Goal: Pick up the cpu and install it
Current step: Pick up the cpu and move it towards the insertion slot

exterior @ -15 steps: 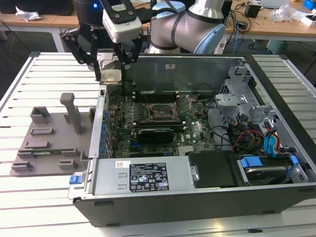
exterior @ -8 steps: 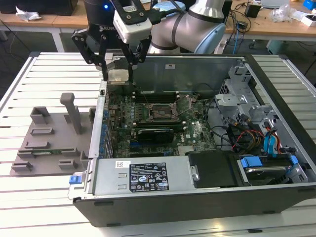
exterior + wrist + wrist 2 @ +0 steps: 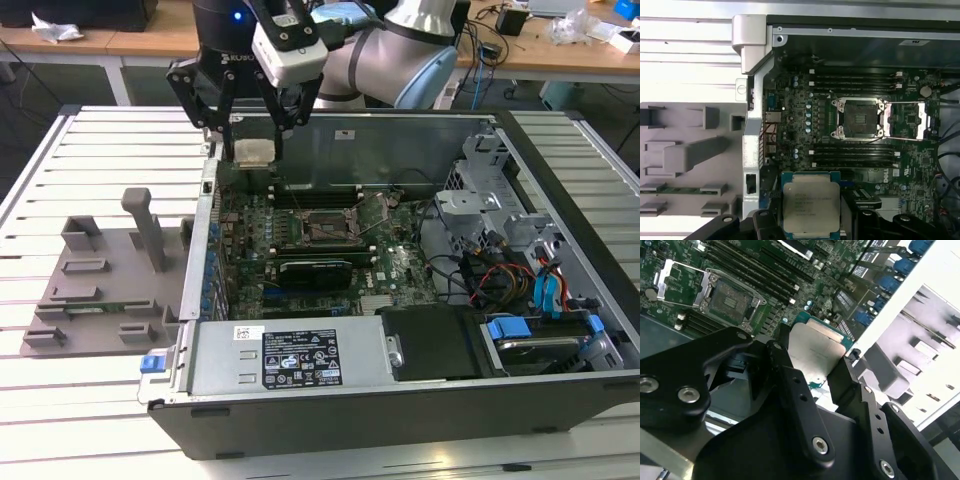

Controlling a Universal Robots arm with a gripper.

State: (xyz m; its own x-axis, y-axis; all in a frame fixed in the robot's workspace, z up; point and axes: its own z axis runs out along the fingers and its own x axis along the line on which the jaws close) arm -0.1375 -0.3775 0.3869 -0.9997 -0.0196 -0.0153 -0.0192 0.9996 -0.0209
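**Tool** [image 3: 253, 152]: black fingers closed on the cpu [image 3: 252, 150], gripping two opposite edges (silvery top and green border show in both wrist views [image 3: 811, 207] [image 3: 817, 352]).
**Cpu position:** held in the air over the motherboard [image 3: 400, 270], near the wall of the computer case [image 3: 400, 410] on the exterior view's left, apart from the socket [image 3: 859, 118], whose frame stands open.
**Surface:** white slatted counter [image 3: 80, 430], carrying the case and, just beside it, a grey plastic tray [image 3: 100, 285] with upright posts.
**Room:** wooden counters [image 3: 130, 40] behind, with cables and small gear on them.
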